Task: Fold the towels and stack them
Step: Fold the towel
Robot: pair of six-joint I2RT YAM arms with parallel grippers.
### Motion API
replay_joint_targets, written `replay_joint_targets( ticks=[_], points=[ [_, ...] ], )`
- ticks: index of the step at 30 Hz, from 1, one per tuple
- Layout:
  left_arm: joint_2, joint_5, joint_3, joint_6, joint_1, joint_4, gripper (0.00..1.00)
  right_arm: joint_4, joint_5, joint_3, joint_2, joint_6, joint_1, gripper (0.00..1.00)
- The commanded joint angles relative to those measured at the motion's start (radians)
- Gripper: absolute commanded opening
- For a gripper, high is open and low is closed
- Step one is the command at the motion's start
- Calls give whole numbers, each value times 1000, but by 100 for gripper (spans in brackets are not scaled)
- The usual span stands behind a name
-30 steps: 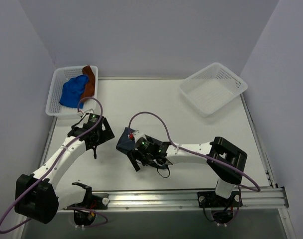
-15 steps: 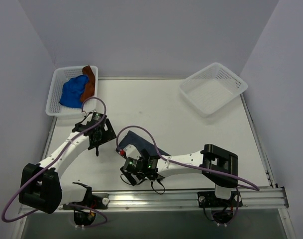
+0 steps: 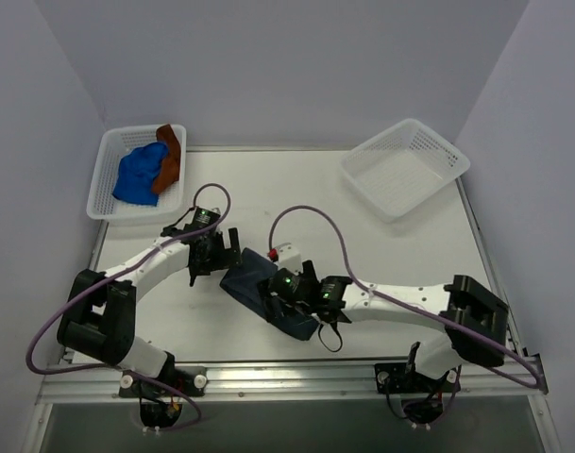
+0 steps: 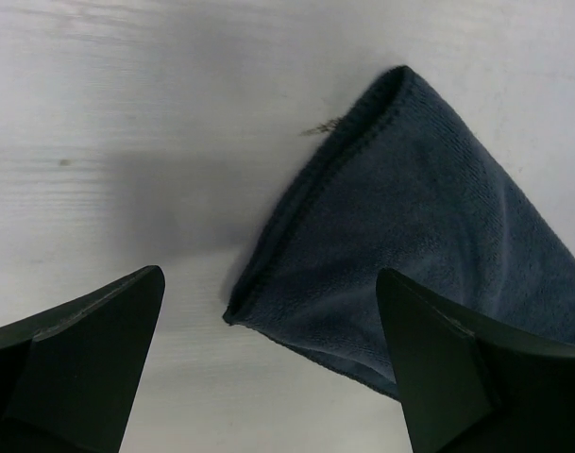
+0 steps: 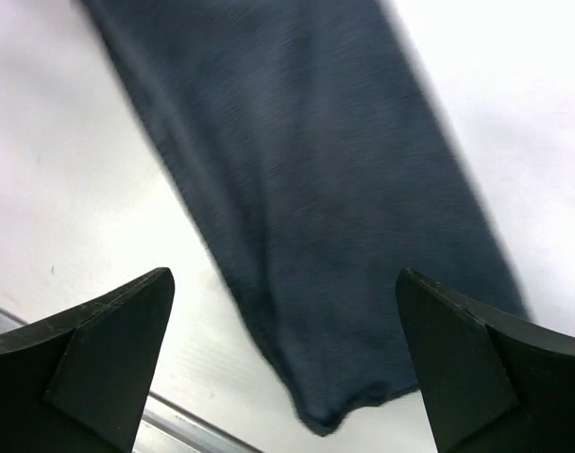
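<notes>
A dark navy towel [image 3: 292, 319] lies folded flat on the table, running from its left corner toward the near right. My left gripper [image 3: 228, 249] is open and empty just beyond that left corner; in the left wrist view the towel's corner [image 4: 410, 245] lies between my spread fingers [image 4: 89, 359]. My right gripper [image 3: 276, 293] is open above the towel's middle; in the right wrist view the towel [image 5: 306, 179] fills the space below the spread fingers [image 5: 98, 349], not gripped. A blue towel [image 3: 136, 173] and a brown towel [image 3: 170, 159] lie crumpled in the left basket.
The white basket [image 3: 106, 151] holding the two towels stands at the far left corner. An empty white basket [image 3: 405, 168] stands at the far right. A metal rail [image 3: 344, 373] runs along the table's near edge. Purple cables loop over both arms.
The right gripper carried the navy towel toward the near edge, then came back up and right and let it go; the towel now lies flat. The left gripper moved right to the towel's left corner.
</notes>
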Motion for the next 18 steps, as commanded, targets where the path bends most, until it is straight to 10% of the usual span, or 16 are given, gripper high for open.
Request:
replay_joint_targets(
  ticks=[1, 5, 18],
  points=[
    [17, 59, 62, 80, -32, 40, 94, 7, -39, -78, -112, 114, -94, 100],
    [60, 80, 50, 94, -35, 60, 100, -29, -45, -177, -241, 180, -173, 100],
    [189, 46, 50, 100, -57, 70, 55, -78, -175, -307, -390, 251, -322, 100]
  ],
)
